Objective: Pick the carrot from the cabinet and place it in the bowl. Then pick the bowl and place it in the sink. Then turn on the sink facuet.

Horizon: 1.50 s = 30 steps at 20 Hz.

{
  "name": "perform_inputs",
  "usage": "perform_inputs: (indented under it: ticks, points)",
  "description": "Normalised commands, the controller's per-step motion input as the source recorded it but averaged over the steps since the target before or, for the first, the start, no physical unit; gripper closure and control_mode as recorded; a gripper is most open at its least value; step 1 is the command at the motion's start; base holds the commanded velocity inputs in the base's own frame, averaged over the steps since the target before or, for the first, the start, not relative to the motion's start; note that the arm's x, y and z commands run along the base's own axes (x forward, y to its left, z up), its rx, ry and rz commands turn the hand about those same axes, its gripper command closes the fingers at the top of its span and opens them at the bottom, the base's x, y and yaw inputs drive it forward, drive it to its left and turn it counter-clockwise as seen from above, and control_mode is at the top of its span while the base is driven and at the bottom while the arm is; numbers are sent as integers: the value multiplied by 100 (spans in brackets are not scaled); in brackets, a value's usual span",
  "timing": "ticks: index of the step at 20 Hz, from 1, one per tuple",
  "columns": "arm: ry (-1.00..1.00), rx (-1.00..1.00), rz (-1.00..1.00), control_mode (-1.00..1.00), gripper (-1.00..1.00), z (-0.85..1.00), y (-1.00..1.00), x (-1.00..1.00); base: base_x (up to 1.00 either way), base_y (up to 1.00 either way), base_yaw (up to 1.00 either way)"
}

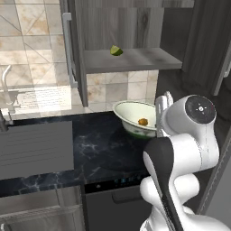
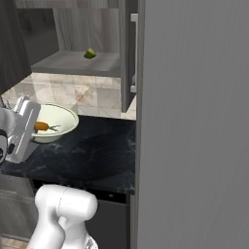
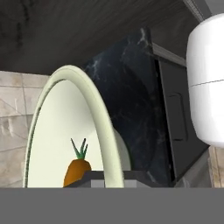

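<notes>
The white arm with dark joints rises from the base, bends at a big rounded elbow and reaches forward and down to the round shallow cream-white bowl (image 1: 135,118) with its pale greenish inside. The hand (image 3: 107,177) sits at the bowl's near rim; in the hand view the rim runs straight down between the two dark finger tips, which stand close together, pinched on that rim. The bowl appears tilted in the left base view, its far edge higher than the near one, over the black marbled desk (image 1: 101,149).

The small orange tapered carrot (image 3: 77,170) with a green stem lies inside the bowl, near the hand.

Above, the grey wood-grain wall cabinet (image 1: 131,58) stands open, a rounded green fruit (image 1: 116,50) on its flat shelf board, its long silver bar handle (image 1: 67,45) on the door to the left. Left of the bowl, well apart, are the dark grey sink (image 1: 36,149) with its ribbed section and the slim faucet (image 1: 6,90). A tall grey panel (image 2: 194,126) fills the right of the right base view.
</notes>
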Motion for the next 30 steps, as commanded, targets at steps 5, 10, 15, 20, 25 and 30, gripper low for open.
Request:
perform_inputs:
  ticks: [5, 10, 15, 20, 25, 30]
  points:
    - [0, 0, 0, -100, 100, 0, 0, -1, 0, 0, 0]
    - [3, 0, 0, -100, 100, 0, 0, 0, 0, 0, 0]
    - [2, 0, 0, 100, 100, -1, 0, -9, -23, 1, 0]
    - [0, 0, 0, 100, 100, 0, 0, 0, -83, 20, 0]
    - [0, 0, 0, 100, 100, 0, 0, 0, -57, 60, 0]
    - [0, 0, 0, 100, 100, 0, 0, 0, -2, 98, 0]
